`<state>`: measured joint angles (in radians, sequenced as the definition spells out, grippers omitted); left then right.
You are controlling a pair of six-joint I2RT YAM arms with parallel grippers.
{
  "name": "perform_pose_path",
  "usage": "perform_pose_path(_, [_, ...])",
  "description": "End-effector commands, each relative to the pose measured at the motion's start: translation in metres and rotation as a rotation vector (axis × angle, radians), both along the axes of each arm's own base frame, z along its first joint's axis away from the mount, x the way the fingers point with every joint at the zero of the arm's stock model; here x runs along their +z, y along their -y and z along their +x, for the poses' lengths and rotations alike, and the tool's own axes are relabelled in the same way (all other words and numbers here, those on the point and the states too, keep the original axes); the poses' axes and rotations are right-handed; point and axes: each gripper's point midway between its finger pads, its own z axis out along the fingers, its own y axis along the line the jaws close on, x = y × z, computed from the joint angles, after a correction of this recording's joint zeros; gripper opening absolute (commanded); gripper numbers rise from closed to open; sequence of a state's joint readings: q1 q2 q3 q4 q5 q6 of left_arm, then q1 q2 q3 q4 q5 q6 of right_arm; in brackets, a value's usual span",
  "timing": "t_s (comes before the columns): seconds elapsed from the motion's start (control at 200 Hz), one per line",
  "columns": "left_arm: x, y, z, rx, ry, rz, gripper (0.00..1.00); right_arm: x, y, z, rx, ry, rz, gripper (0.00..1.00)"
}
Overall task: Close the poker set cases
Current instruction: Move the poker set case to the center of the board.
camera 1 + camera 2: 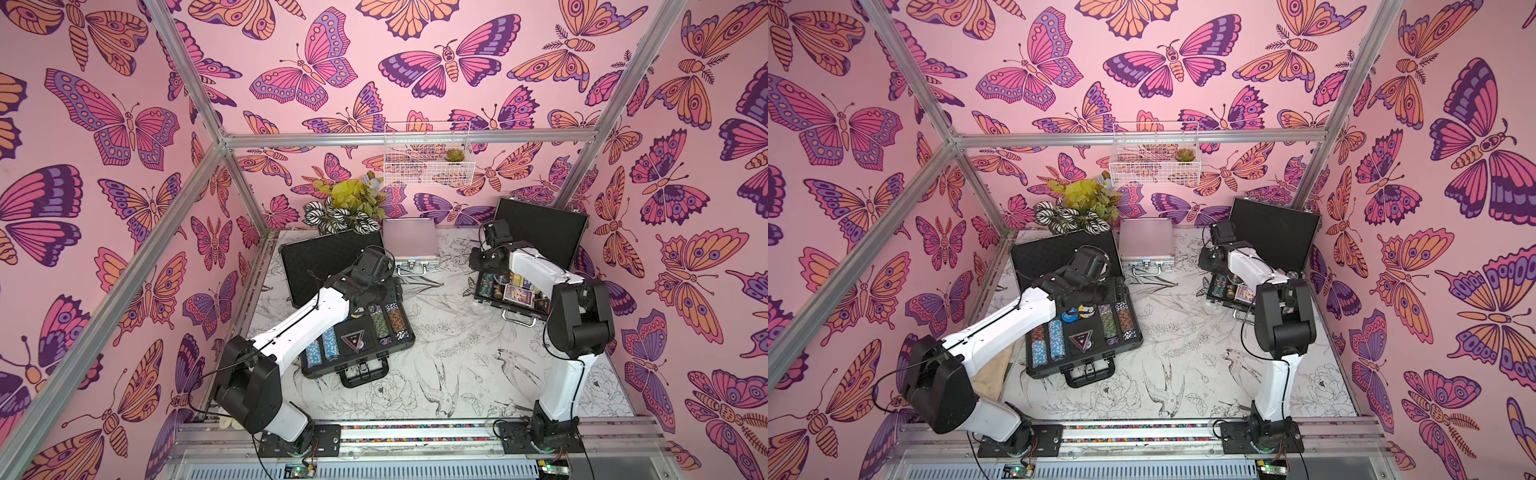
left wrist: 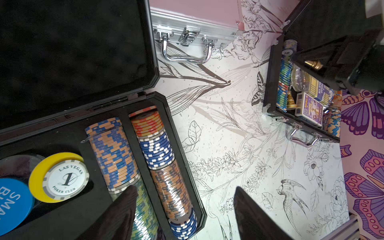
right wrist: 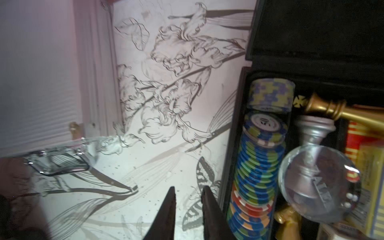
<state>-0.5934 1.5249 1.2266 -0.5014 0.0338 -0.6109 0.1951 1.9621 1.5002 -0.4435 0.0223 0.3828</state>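
The large dark-grey poker case [image 1: 361, 368] lies open at the left, its lid [image 1: 320, 257] standing up and rows of chips [image 2: 116, 153] in the foam. My left gripper [image 2: 185, 188] hovers open over this case's right edge, one finger above the chips and one above the table. The small silver case [image 1: 409, 241] lies shut at the back. At the right, the flat black case [image 3: 233, 149] is open, lid [image 1: 540, 237] upright. My right gripper [image 3: 188, 187] hangs over the table beside its left rim, jaws a narrow gap apart, holding nothing.
A potted plant [image 1: 345, 208] stands at the back left behind the large case's lid. A wire basket [image 1: 428, 158] hangs on the back wall. Pink butterfly walls close in on three sides. The floral tablecloth [image 1: 457, 353] lies between the cases.
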Motion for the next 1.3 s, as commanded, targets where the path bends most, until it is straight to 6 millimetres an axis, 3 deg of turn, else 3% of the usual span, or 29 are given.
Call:
perform_pose_path(0.0, [0.002, 0.006, -0.001, -0.021, 0.005, 0.002, 0.74, -0.012, 0.011, -0.007, 0.014, -0.038, -0.142, 0.23])
perform_pose_path(0.456, [0.0, -0.001, -0.006, -0.011, 0.014, 0.012, 0.75, -0.053, 0.025, -0.018, -0.019, -0.134, -0.247, 0.22])
perform_pose_path(0.716, [-0.001, -0.004, -0.008, -0.007, 0.018, 0.017, 0.75, -0.079, 0.018, -0.018, -0.008, -0.166, -0.212, 0.21])
perform_pose_path(0.811, [-0.002, -0.006, -0.008, -0.002, 0.016, 0.022, 0.75, -0.086, 0.012, -0.018, 0.011, -0.193, -0.192, 0.15])
perform_pose_path(1.037, [-0.002, -0.007, -0.007, 0.002, 0.018, 0.022, 0.75, -0.08, -0.007, -0.029, 0.074, -0.187, -0.163, 0.09])
perform_pose_path(1.297, [-0.005, -0.005, -0.006, 0.0, 0.013, 0.016, 0.75, -0.071, -0.035, -0.056, 0.153, -0.174, -0.161, 0.06])
